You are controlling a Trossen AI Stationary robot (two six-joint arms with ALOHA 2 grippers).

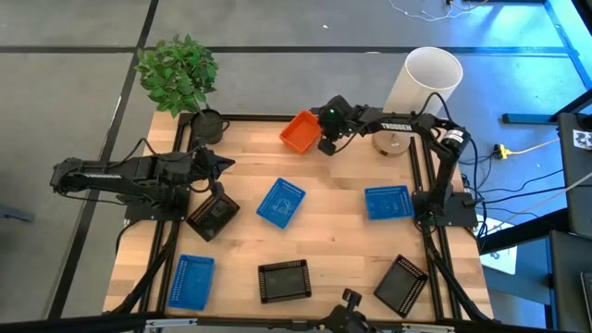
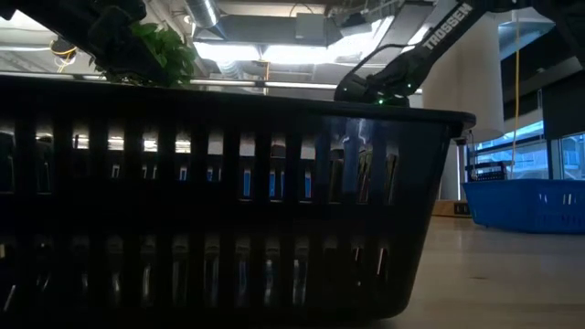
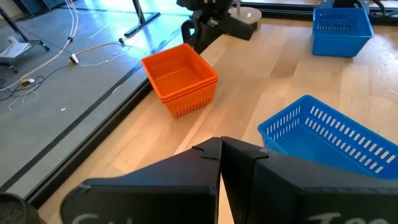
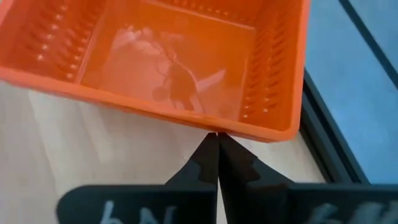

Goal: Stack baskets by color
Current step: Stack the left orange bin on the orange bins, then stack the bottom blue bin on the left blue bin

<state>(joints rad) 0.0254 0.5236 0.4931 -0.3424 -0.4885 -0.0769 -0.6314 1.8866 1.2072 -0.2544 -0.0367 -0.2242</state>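
Three blue baskets (image 1: 280, 203), three black (image 1: 284, 280), orange stack (image 1: 301, 132) (nested).

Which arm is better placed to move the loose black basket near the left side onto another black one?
Probably left. The left gripper, shut, sits right beside that black basket. The right gripper, also shut, is at the far edge against the orange baskets, well away from it.
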